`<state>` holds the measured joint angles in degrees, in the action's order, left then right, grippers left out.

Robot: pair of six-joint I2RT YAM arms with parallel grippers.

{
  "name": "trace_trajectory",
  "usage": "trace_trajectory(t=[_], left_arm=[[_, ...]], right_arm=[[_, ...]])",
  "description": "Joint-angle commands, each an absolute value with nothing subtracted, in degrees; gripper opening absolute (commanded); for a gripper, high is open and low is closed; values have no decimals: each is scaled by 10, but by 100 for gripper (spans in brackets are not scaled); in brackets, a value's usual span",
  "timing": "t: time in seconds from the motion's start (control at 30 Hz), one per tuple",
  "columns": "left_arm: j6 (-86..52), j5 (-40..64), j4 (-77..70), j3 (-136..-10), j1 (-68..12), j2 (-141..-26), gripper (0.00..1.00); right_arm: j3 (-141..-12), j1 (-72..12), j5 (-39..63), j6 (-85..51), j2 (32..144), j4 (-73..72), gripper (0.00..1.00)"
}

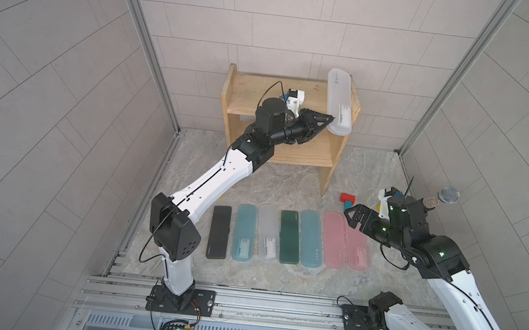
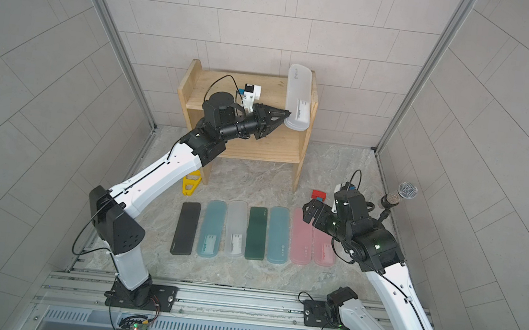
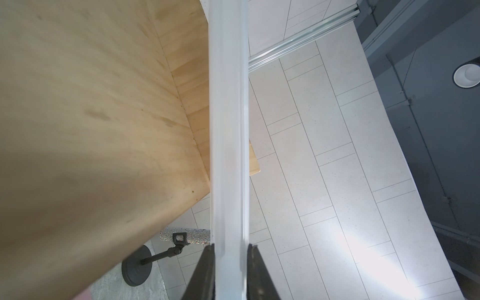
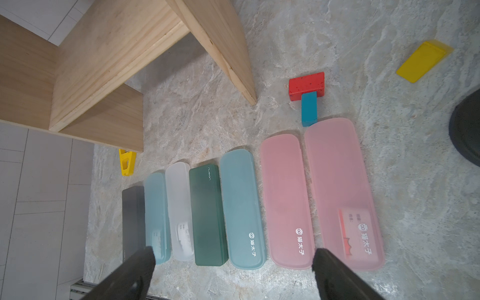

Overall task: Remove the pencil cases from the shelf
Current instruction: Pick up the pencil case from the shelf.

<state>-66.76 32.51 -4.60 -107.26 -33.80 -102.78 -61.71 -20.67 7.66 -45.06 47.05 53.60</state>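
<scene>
The left gripper (image 1: 330,120) pinches the long frosted white plastic pencil case (image 1: 339,96), seemingly just near its end, so it may pivot against the light pine wooden shelf (image 1: 248,90).

A lab robot cell: pale tiled panels (image 1: 271,31) framed by aluminium posts (image 1: 146,40), left arm (image 1: 207,183) and right arm (image 1: 465,297) bolted to a slotted rail (image 1: 273,309), microphone (image 1: 448,196) beside the marbled surface (image 1: 274,187).

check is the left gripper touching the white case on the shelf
Touching. The left wrist view shows the left gripper clamped on the frosted white case, a finger against each side.
</scene>
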Motion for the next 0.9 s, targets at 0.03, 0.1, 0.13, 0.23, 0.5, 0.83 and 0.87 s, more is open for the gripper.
trace_trajectory(t=[0.03, 0.1, 0.13, 0.23, 0.5, 0.83, 0.87], left_arm=[[-593, 347, -75, -1042, -325, -985, 0], [-541, 337, -70, -1014, -323, -955, 0], [-511, 327, -70, -994, -323, -934, 0], [-447, 305, -116, -908, -322, -870, 0], [-312, 256, -208, -660, -320, -682, 0], [-283, 264, -168, -563, -316, -555, 0], [-284, 264, -163, -559, -316, -547, 0]], right_arm=[[-653, -205, 62, -432, 467, 540, 100], [-671, -206, 57, -431, 469, 533, 100], [-684, -207, 56, -430, 469, 527, 100], [-729, -213, 55, -428, 477, 506, 100], [-857, -251, 105, -430, 577, 439, 100], [-1045, -403, 83, -386, 779, 369, 100], [-1056, -407, 90, -392, 795, 360, 100]])
